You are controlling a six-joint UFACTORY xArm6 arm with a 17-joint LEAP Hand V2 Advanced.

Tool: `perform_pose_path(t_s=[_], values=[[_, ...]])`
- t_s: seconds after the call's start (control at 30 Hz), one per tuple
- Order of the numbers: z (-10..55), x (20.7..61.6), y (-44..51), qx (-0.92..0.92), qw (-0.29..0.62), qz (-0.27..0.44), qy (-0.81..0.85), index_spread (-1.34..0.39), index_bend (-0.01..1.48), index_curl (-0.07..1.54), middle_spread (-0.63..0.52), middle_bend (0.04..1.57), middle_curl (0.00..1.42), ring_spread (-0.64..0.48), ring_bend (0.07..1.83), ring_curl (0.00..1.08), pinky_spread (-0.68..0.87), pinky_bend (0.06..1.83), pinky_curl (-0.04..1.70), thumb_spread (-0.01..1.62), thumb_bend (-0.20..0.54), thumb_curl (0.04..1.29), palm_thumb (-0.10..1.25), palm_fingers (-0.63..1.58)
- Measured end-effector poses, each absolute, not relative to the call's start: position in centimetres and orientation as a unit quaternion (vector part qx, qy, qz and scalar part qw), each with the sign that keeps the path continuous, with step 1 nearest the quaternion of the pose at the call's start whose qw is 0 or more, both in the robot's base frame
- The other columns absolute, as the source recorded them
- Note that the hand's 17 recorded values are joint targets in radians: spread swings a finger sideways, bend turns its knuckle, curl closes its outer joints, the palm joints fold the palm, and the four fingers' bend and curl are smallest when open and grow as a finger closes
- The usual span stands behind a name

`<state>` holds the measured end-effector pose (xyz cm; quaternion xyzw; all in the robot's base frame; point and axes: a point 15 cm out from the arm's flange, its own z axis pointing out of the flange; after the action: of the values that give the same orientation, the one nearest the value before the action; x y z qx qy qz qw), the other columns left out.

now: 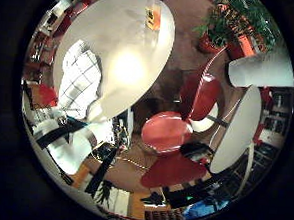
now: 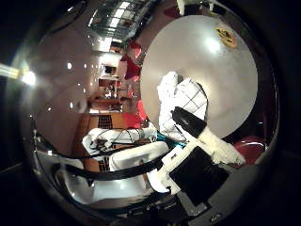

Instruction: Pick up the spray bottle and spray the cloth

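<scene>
A white cloth [image 2: 188, 96] with a dark grid pattern lies crumpled on a round white table [image 2: 225, 75], near its edge. My right hand [image 2: 197, 160] hovers above and beside that edge. Its white and black fingers [image 2: 188, 121] reach out towards the cloth, relaxed and holding nothing. In the little finger side view the cloth [image 1: 78, 81] also shows on the table [image 1: 136, 34], with parts of the hand [image 1: 60, 140] beside it. I can make out a spray bottle in that view.
A spray bottle with an orange label stands on the table's far side. Red chairs [image 1: 165, 131] stand on the floor beside the table. A second white table [image 1: 236, 130] and potted plants [image 1: 227, 25] lie beyond them.
</scene>
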<state>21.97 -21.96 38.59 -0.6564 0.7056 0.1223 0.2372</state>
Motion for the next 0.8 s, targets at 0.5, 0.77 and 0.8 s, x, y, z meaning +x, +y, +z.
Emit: perform_pose_path(t_s=[0.5,0.77,0.8], values=[[36.2,24.3,-29.2,-0.497,0.464,0.094,0.727,-0.24,0.15,0.27,0.09,0.24,0.36,0.23,0.28,0.26,0.39,0.27,0.32,1.02,-0.024,0.36,0.7,0.22],[31.0,25.2,-33.9,-0.422,0.507,0.05,0.75,-0.21,0.15,0.27,0.1,0.25,0.36,0.23,0.31,0.27,0.39,0.3,0.32,1.02,-0.024,0.36,0.69,0.19],[30.4,25.4,-34.2,-0.415,0.513,0.046,0.75,-0.21,0.15,0.27,0.1,0.25,0.36,0.23,0.31,0.27,0.39,0.3,0.32,1.02,-0.024,0.36,0.69,0.19]])
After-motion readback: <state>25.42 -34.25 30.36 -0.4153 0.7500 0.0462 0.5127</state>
